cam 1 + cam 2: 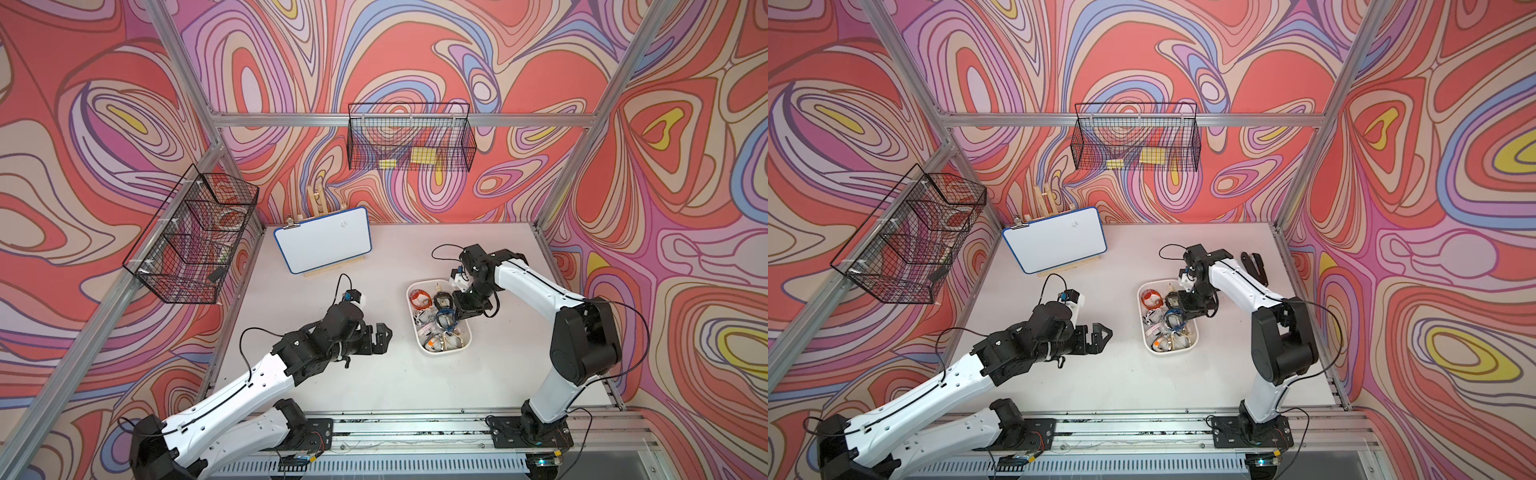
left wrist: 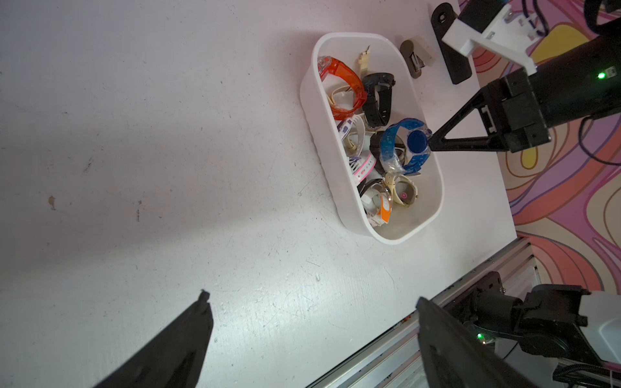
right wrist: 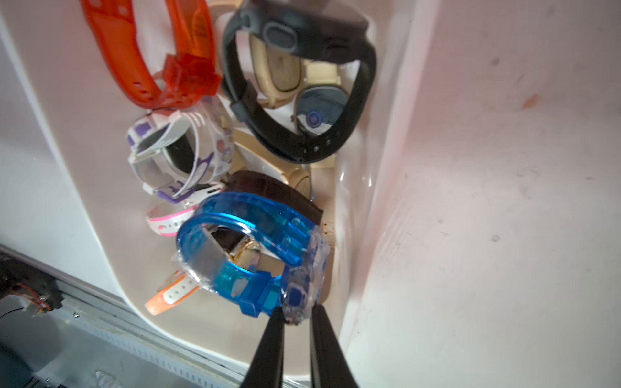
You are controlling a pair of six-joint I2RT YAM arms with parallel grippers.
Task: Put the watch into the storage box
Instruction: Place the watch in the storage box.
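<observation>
- Right gripper (image 3: 298,318): fingers pinched close on the clear-edged case of the blue watch (image 3: 248,255). It is a firm narrow grip at the watch's face end.
- In both top views the blue watch (image 1: 443,312) sits inside the storage box (image 1: 411,307), in its middle stretch, on the side nearer the right arm. I cannot tell whether it rests on the heap or hangs just above it.
- The storage box lies right of centre in the frame, on the table (image 1: 374,386). It holds a jumble of watches, among them an orange watch (image 3: 151,67), a black watch (image 3: 302,50) and a white-and-purple watch (image 3: 174,151).
- Left gripper (image 2: 311,300): fingers spread wide, nothing between them. It hovers over bare table left of the box and well apart from it (image 1: 380,334).
- Whiteboard (image 1: 322,245) stands at the table's far edge, upper centre-left of the frame.
- Two wire baskets (image 1: 409,137) hang on the frame rails.
</observation>
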